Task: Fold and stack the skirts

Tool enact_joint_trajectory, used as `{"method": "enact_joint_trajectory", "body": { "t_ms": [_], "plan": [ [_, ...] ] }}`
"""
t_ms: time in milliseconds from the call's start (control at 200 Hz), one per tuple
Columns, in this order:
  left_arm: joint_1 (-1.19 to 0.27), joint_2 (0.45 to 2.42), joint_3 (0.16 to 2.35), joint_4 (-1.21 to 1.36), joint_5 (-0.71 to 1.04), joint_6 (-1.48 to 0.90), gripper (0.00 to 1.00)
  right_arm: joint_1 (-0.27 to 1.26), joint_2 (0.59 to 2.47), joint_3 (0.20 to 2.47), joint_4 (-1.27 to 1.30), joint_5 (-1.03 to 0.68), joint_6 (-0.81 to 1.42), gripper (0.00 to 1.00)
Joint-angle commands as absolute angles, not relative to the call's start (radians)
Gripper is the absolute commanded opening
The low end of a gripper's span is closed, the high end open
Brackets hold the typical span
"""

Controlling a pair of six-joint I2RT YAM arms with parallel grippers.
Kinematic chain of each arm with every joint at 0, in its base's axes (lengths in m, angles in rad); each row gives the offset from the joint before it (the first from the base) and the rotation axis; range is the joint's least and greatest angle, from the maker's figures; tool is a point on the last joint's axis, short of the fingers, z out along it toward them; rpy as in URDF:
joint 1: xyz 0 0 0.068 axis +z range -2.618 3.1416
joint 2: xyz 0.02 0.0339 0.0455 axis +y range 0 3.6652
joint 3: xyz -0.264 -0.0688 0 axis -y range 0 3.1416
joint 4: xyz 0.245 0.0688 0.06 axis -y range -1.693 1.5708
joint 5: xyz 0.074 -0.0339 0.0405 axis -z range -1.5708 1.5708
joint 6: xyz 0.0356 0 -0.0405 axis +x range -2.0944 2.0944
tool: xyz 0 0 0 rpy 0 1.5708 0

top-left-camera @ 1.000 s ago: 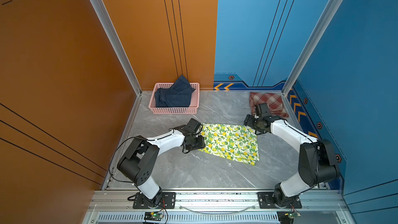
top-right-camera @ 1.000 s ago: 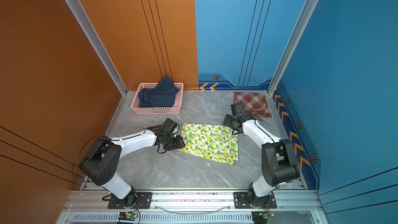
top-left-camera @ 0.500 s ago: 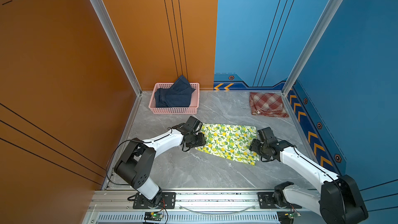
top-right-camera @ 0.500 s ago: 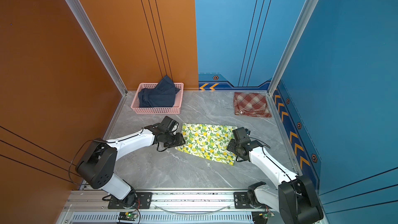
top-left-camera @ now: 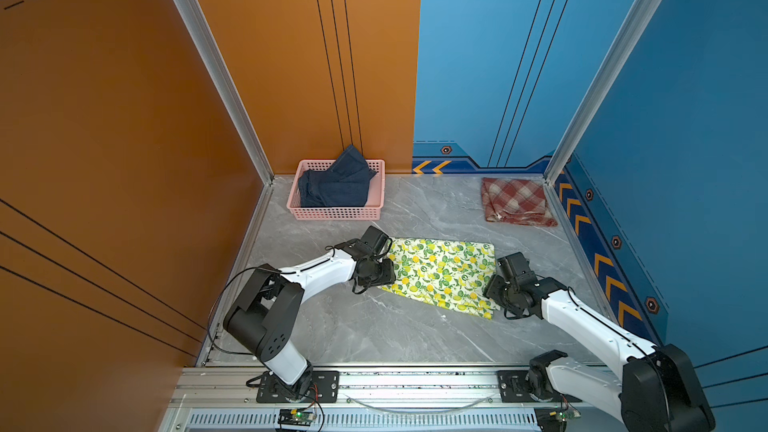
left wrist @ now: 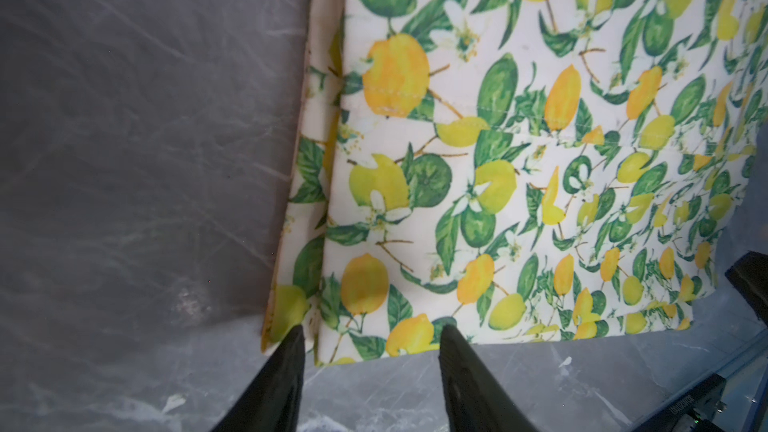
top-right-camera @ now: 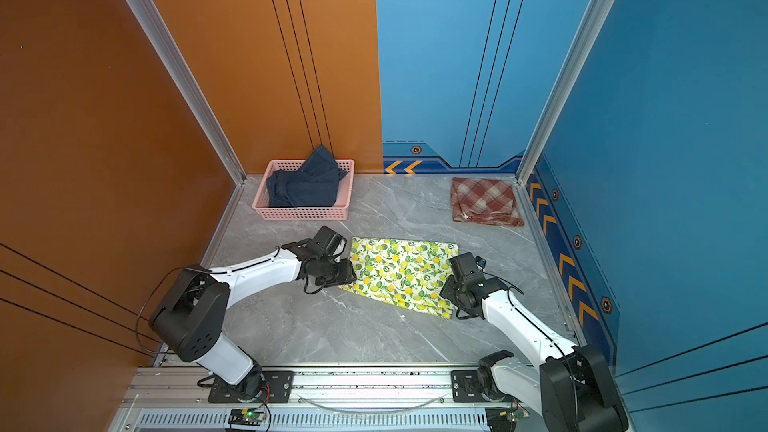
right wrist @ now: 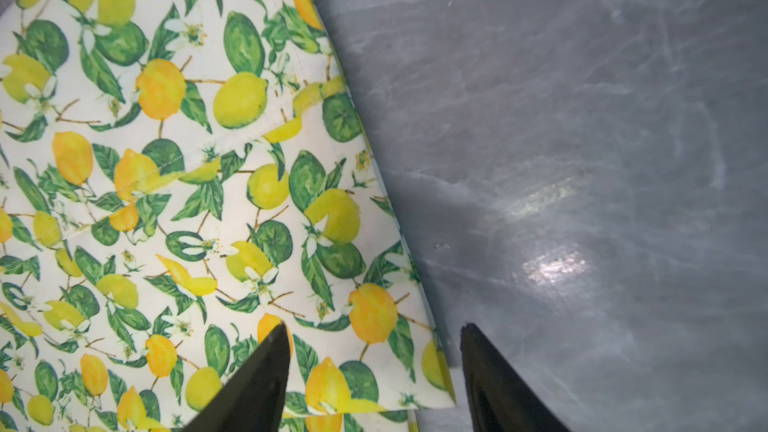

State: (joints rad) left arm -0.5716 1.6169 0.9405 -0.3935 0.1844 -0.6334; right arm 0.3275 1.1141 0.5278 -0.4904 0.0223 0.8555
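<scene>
Standing at the near edge: both arm bases sit on the aluminium rail (top-left-camera: 415,380), and each arm reaches inward over the grey marble tabletop (top-left-camera: 374,326).
Left gripper (left wrist: 372,330): its black fingers are spread. In the left wrist view they straddle a corner of the lemon-print skirt (top-left-camera: 444,272). One fingertip (left wrist: 296,332) is at the edge of the under-layer that peeks out, and the other is at the hem of the top layer. Nothing is pinched.
Right gripper (right wrist: 374,328): its fingers are also parted. In the right wrist view one fingertip (right wrist: 279,332) is over the printed cloth and the other is over bare tabletop just past the skirt's edge, so the corner lies between them, unclamped.
Lemon-print skirt: it lies flat in the middle of the tabletop in both top views, between the two grippers. It is folded into a rough rectangle with stacked layers showing along its edges. The left gripper is at its left end and the right gripper at its right near corner.
Plaid skirt (top-left-camera: 515,201): rust-red and cream, it lies folded on the tabletop in the far right corner, well apart from the lemon-print skirt.
Denim skirt (top-left-camera: 336,189): dark blue and bunched, it sits inside the pink basket (top-left-camera: 336,214) with one part rising above the back rim.
Pink basket: this perforated plastic basket stands at the far left, against the orange wall.
</scene>
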Motion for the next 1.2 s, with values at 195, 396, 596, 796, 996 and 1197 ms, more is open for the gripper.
{"method": "enact_joint_trajectory", "body": {
  "t_ms": [195, 396, 596, 796, 996, 1197],
  "plan": [
    [-0.583, 1.635, 0.934, -0.431, 0.15, -0.608, 0.54, 0.342, 1.128, 0.512, -0.533, 0.037, 0.863, 0.65],
    [-0.604, 1.659, 0.949, -0.43, 0.148, -0.611, 0.49, 0.344, 1.134, 0.506, -0.531, 0.041, 0.864, 0.64],
    [-0.608, 1.683, 0.951, -0.423, 0.149, -0.612, 0.37, 0.344, 1.137, 0.503, -0.531, 0.044, 0.856, 0.64],
    [-0.604, 1.66, 0.961, -0.423, 0.151, -0.614, 0.06, 0.342, 1.146, 0.498, -0.531, 0.043, 0.85, 0.6],
    [-0.603, 1.647, 0.976, -0.423, 0.162, -0.616, 0.0, 0.336, 1.144, 0.492, -0.529, 0.041, 0.847, 0.53],
    [-0.602, 1.63, 0.99, -0.433, 0.168, -0.617, 0.0, 0.333, 1.146, 0.482, -0.511, 0.037, 0.851, 0.26]
  ]
}}
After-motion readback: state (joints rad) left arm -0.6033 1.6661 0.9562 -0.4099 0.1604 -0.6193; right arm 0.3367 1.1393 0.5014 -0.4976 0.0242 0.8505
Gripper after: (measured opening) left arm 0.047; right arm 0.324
